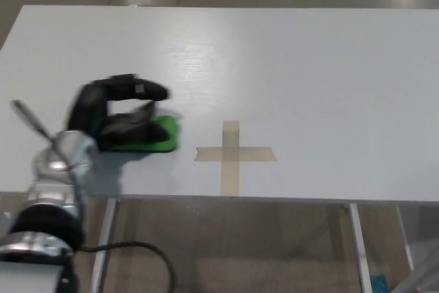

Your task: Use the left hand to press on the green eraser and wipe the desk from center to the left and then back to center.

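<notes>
The left hand (116, 118) lies flat on top of the green eraser (154, 136), with its fingers (134, 123) stretched over the eraser and the thumb raised a little above it, toward the far side. It does not grip the eraser between fingers; it presses on it from above. The hand looks slightly blurred, so I think it is in motion. The silver forearm (58, 169) comes in from the near left corner.

The eraser rests on the white desk (309, 66), left of the tape cross (233, 154) which marks the center, near it but not touching. The right end and the near edge of the eraser show from under the fingers.

My judgement on the progress: the eraser sits between the left side and the center, so the wipe is somewhere in its middle part. From this moment alone I cannot tell which direction the stroke goes. What is left in any case is to bring the eraser to the cross.

Counting: one robot hand in view, one eraser, one tape cross made of two strips, one desk. The right hand does not show. A black cable (147, 255) hangs from the left arm.
</notes>
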Controlling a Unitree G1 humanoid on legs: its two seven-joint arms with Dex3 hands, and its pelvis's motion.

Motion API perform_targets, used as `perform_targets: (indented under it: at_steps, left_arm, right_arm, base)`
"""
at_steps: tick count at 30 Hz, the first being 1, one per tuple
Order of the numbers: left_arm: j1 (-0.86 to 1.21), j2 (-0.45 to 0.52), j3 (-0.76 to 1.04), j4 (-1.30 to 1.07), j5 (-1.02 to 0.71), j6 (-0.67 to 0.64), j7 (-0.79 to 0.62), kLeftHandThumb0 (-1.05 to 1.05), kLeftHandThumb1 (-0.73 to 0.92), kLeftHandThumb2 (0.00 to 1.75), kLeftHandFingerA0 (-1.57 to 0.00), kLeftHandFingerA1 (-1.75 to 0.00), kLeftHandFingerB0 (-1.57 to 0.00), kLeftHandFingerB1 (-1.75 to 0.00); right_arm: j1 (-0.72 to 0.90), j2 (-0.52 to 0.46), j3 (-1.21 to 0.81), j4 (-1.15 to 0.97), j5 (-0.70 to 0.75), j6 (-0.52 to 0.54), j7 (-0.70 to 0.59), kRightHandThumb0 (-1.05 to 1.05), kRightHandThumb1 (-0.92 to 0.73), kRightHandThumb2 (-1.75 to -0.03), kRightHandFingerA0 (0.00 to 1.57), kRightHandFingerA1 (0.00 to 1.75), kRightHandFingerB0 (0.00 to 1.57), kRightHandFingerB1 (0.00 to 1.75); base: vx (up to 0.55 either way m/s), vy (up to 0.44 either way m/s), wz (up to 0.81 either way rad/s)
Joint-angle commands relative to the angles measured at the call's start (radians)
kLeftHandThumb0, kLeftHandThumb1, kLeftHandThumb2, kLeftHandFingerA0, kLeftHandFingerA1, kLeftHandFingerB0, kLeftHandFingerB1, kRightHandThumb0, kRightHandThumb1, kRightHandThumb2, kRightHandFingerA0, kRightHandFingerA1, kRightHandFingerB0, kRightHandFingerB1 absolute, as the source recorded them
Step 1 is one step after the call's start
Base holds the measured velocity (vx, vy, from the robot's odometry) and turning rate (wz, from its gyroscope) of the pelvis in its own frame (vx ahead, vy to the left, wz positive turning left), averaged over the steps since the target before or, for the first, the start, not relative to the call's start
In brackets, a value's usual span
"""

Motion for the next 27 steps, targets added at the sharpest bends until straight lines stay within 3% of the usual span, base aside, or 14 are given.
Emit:
perform_targets:
  at_steps: [1,10,22,23,25,26,27]
  left_arm:
    - [0.004,-0.105,-0.051,-0.02,0.045,0.067,-0.013,-0.21,0.81,0.66,-1.14,-0.63,-0.94,-0.8]
    - [0.007,-0.209,-0.108,-0.088,0.07,0.097,0.0,-0.21,0.8,0.65,-1.15,-0.63,-0.92,-0.84]
    - [0.032,-0.228,-0.132,-0.133,0.075,0.123,-0.045,-0.22,0.8,0.65,-1.14,-0.62,-0.93,-0.78]
    - [0.033,-0.227,-0.135,-0.139,0.073,0.128,-0.062,-0.25,0.79,0.66,-1.11,-0.62,-0.96,-0.65]
    - [0.034,-0.225,-0.138,-0.147,0.07,0.135,-0.081,-0.25,0.79,0.66,-1.11,-0.62,-0.96,-0.65]
    - [0.033,-0.219,-0.142,-0.159,0.065,0.147,-0.118,-0.31,0.77,0.63,-1.01,-0.54,-0.75,-0.43]
    - [0.012,-0.19,-0.155,-0.182,0.047,0.17,-0.249,-0.31,0.43,0.95,-0.01,-0.49,0.0,-0.48]
  right_arm:
    - [-0.003,0.002,0.002,0.008,0.006,0.001,-0.004,-0.47,-0.8,-0.64,0.73,0.52,0.58,0.39]
    - [-0.003,0.013,-0.009,0.001,0.033,0.006,0.022,-0.47,-0.8,-0.64,0.74,0.53,0.59,0.39]
    - [0.0,0.0,0.002,-0.006,0.014,0.007,0.016,-0.47,-0.8,-0.64,0.73,0.54,0.59,0.39]
    - [-0.001,0.002,0.001,-0.006,0.019,0.009,0.02,-0.47,-0.8,-0.64,0.73,0.53,0.59,0.39]
    - [-0.001,0.006,-0.002,-0.007,0.024,0.011,0.024,-0.47,-0.8,-0.64,0.73,0.53,0.59,0.39]
    - [-0.001,0.007,-0.002,-0.005,0.024,0.007,0.022,-0.47,-0.8,-0.64,0.73,0.53,0.59,0.39]
    - [-0.004,0.007,-0.002,-0.004,0.022,0.006,0.02,-0.47,-0.8,-0.64,0.73,0.54,0.59,0.39]
  base:
    - [0.0,0.0,0.0]
    - [0.0,0.0,0.0]
    - [0.0,0.0,0.0]
    - [0.0,0.0,0.0]
    - [0.0,0.0,0.0]
    - [0.0,0.0,0.0]
    - [0.0,0.0,0.0]
